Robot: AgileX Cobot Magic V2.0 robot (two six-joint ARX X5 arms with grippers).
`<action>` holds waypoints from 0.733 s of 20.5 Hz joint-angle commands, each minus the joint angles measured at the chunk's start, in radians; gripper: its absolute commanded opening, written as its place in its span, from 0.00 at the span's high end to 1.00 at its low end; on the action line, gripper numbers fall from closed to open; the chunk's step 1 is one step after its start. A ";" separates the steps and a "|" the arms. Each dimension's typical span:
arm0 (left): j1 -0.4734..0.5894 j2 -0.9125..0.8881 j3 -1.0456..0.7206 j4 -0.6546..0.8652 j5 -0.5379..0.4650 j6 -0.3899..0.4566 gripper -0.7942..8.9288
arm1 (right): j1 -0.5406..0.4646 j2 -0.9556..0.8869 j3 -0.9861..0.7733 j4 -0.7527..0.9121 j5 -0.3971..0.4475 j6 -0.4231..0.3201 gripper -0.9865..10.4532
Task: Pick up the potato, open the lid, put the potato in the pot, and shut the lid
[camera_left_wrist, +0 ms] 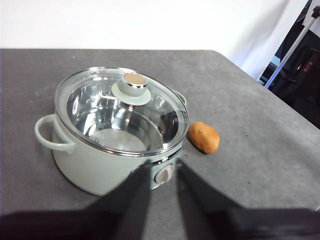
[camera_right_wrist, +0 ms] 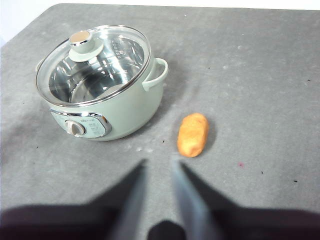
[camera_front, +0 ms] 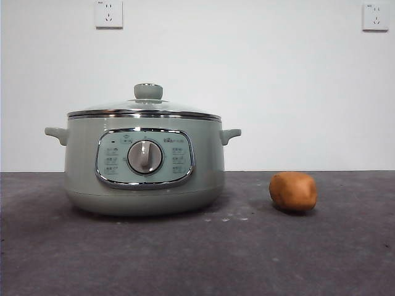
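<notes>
The pale green pot (camera_front: 144, 166) stands on the dark grey table, left of middle, its dial facing the front camera. The glass lid (camera_front: 145, 110) with its green knob (camera_front: 148, 91) sits shut on it. The orange-brown potato (camera_front: 293, 192) lies on the table to the pot's right, apart from it. In the left wrist view the pot (camera_left_wrist: 95, 170), lid (camera_left_wrist: 120, 112) and potato (camera_left_wrist: 203, 137) lie beyond my left gripper (camera_left_wrist: 162, 167), which is empty and a little open. My right gripper (camera_right_wrist: 159, 162) hangs above the table, a little open and empty, near the potato (camera_right_wrist: 193, 134) and pot (camera_right_wrist: 127, 112).
The white wall with two power sockets (camera_front: 108, 13) stands behind the table. The table's far edge and corner (camera_left_wrist: 215, 51) show in the left wrist view, with dark equipment (camera_left_wrist: 300, 65) beyond it. No arm shows in the front view.
</notes>
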 commanded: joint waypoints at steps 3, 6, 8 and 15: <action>-0.003 -0.001 0.007 0.003 0.004 0.009 0.25 | 0.001 0.000 0.004 0.006 -0.002 0.008 0.37; -0.003 0.012 0.008 0.003 0.004 0.009 0.25 | 0.001 0.004 0.004 0.007 -0.002 0.016 0.37; -0.003 0.021 0.008 0.003 0.004 0.009 0.25 | 0.001 0.015 0.004 0.007 -0.002 0.018 0.37; -0.003 0.042 0.008 0.003 0.004 0.009 0.25 | 0.010 0.179 0.005 0.106 -0.046 0.046 0.37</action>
